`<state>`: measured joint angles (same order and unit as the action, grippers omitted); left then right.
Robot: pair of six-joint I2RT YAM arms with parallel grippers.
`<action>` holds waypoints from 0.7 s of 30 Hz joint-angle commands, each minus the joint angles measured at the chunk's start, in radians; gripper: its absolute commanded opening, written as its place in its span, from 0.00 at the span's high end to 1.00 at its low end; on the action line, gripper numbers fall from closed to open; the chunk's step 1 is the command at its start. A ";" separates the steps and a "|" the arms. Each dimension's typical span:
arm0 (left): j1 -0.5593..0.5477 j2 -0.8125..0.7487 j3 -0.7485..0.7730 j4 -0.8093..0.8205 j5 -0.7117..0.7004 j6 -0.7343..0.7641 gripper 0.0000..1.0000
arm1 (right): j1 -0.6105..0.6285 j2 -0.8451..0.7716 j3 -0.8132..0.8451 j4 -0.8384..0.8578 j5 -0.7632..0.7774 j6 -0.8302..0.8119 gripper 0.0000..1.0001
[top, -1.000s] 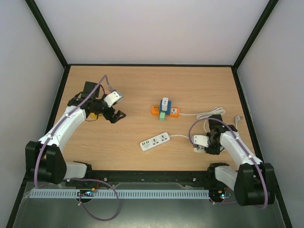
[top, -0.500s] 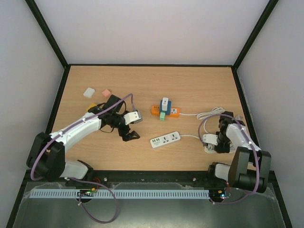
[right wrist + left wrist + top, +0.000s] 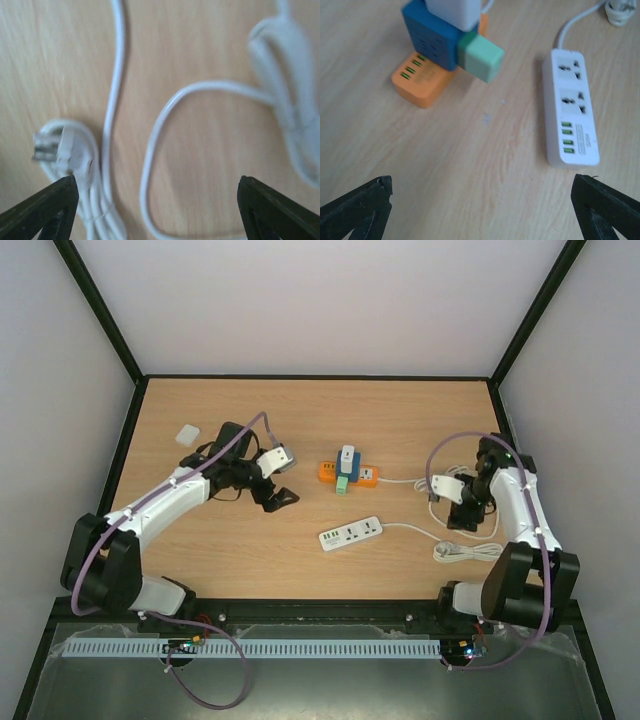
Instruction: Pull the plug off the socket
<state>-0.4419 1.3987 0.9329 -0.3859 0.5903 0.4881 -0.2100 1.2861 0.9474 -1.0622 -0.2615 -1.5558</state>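
An orange socket strip (image 3: 364,476) (image 3: 420,84) lies mid-table with a blue cube adapter (image 3: 432,39) standing on it. A white plug (image 3: 347,455) (image 3: 455,11) sits in the adapter's top and a mint-green plug (image 3: 342,483) (image 3: 481,57) in its side. My left gripper (image 3: 281,499) (image 3: 480,210) hovers open just left of the strip, holding nothing. My right gripper (image 3: 463,519) (image 3: 157,210) is open above bare wood and a white cable loop (image 3: 152,150), at the right side of the table.
A white power strip (image 3: 351,533) (image 3: 571,107) lies near the orange one, its cord running right to a tied cable bundle (image 3: 465,552) with a plug (image 3: 55,147). A second bundle (image 3: 295,125) lies further back. A small white block (image 3: 187,434) rests at the far left.
My right gripper has opened, left the cable bundle on the table and drawn back. My left gripper has swung right toward the orange strip. The white power strip has shifted right.
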 commanded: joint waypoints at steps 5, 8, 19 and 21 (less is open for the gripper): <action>0.024 0.040 0.061 0.109 -0.010 -0.109 0.00 | 0.158 0.084 0.122 0.168 -0.322 0.394 0.10; 0.035 0.042 0.062 0.116 -0.010 -0.125 0.00 | 0.227 0.098 0.082 0.334 -0.342 0.479 0.09; 0.068 0.041 0.057 0.105 -0.010 -0.133 0.00 | 0.334 0.337 0.068 0.574 -0.296 0.544 0.10; 0.069 0.044 0.055 0.107 -0.013 -0.134 0.00 | 0.340 0.369 0.073 0.599 -0.298 0.552 0.11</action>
<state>-0.3790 1.4330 0.9665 -0.2890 0.5743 0.3649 0.1165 1.6119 1.0122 -0.5541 -0.5598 -1.0378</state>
